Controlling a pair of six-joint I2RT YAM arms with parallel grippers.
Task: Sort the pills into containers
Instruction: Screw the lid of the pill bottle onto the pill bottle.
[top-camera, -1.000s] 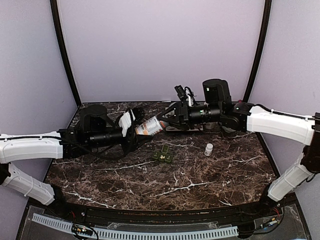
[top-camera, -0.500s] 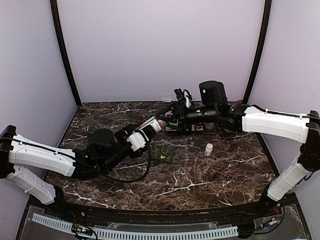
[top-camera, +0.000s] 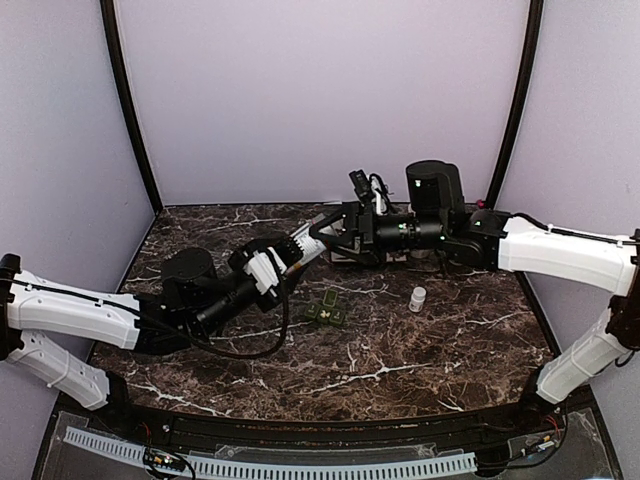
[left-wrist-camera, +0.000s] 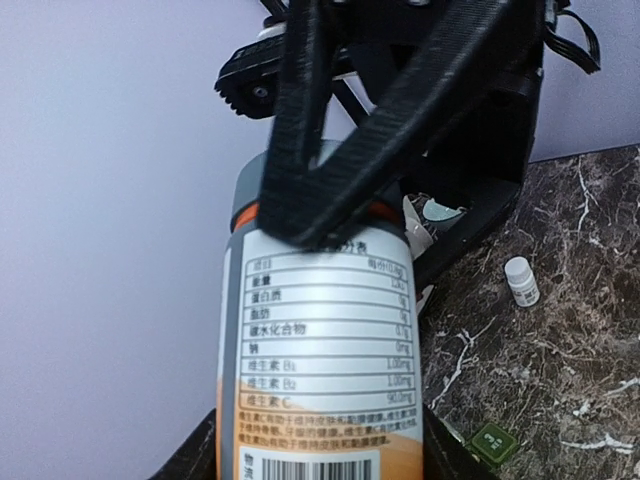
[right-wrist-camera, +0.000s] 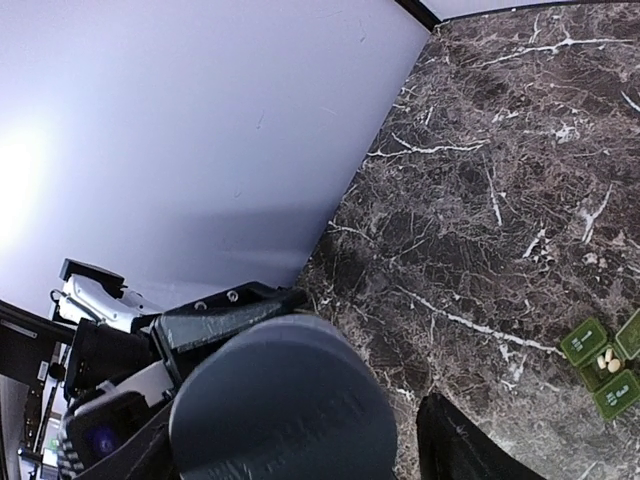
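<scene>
A bottle (top-camera: 299, 248) with an orange and white label hangs tilted above the table, and my left gripper (top-camera: 281, 264) is shut on its body. In the left wrist view the label (left-wrist-camera: 320, 340) fills the middle. My right gripper (top-camera: 327, 232) stands open around the grey cap (right-wrist-camera: 285, 400); its lower finger (right-wrist-camera: 455, 440) stays clear of the cap. The dark green containers (top-camera: 327, 310) lie on the table below the bottle. A few pale pills (right-wrist-camera: 609, 361) show in one open compartment of the containers (right-wrist-camera: 588, 342).
A small white bottle (top-camera: 417, 298) stands upright to the right of the pill box and also shows as a small white bottle (left-wrist-camera: 520, 281) in the left wrist view. The dark marble table (top-camera: 400, 370) ends at purple walls behind and at both sides.
My left arm has swung from a flat stretch into a bent pose nearer the front, still holding the bottle at about the same spot. The right arm has barely shifted.
</scene>
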